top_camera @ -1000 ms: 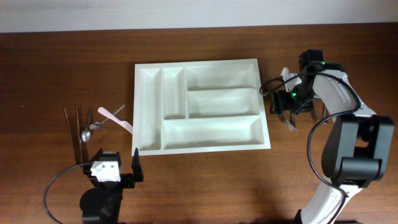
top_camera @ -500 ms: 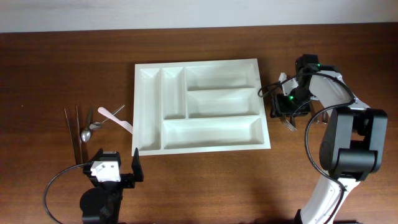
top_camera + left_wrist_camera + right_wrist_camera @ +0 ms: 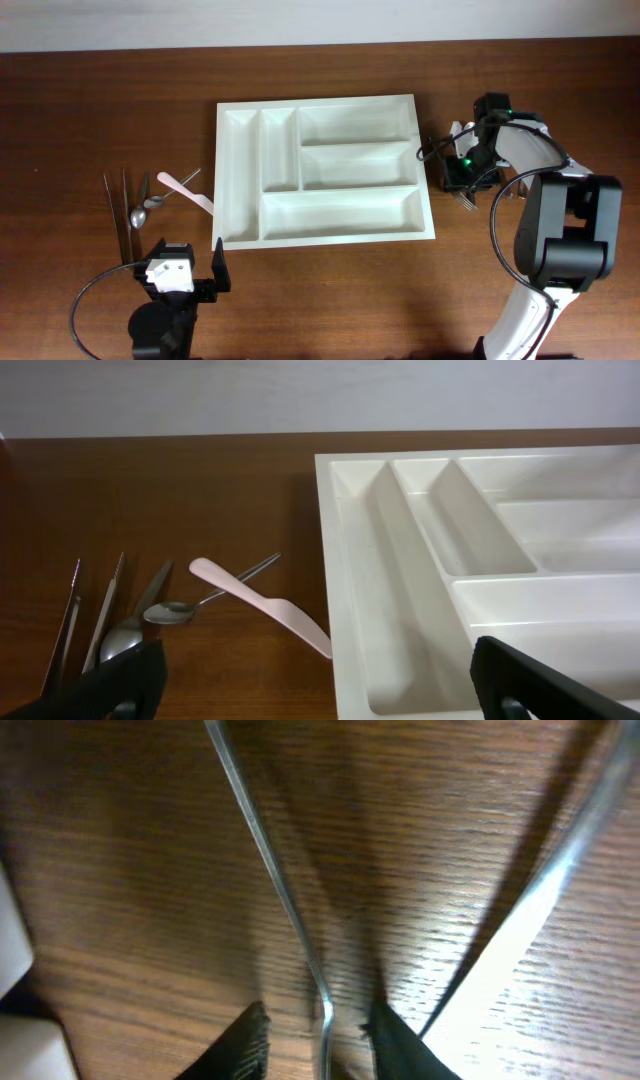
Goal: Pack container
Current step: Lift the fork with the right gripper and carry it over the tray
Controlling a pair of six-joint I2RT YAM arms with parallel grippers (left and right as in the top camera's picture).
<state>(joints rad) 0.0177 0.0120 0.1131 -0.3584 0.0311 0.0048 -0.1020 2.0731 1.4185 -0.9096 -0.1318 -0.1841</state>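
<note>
While the left gripper [image 3: 185,272] is held up over the near edge of the brown wooden table [image 3: 100,100], fingers spread wide and holding nothing, I am seeing thin metal sticks [image 3: 115,215], a steel spoon [image 3: 170,612] and a pale pink plastic knife [image 3: 262,610] lying just left of the large white five-compartment plastic cutlery tray [image 3: 318,101]. The tray is lying empty mid-table. Just beside its right edge, the right gripper [image 3: 325,1040] is straddling a thin steel utensil handle [image 3: 275,880], fingers parted on either side and not pinching. I am judging this to be the first pick. Next I am needing to close squarely on the handle, lift it, and carry it over a long compartment.
</note>
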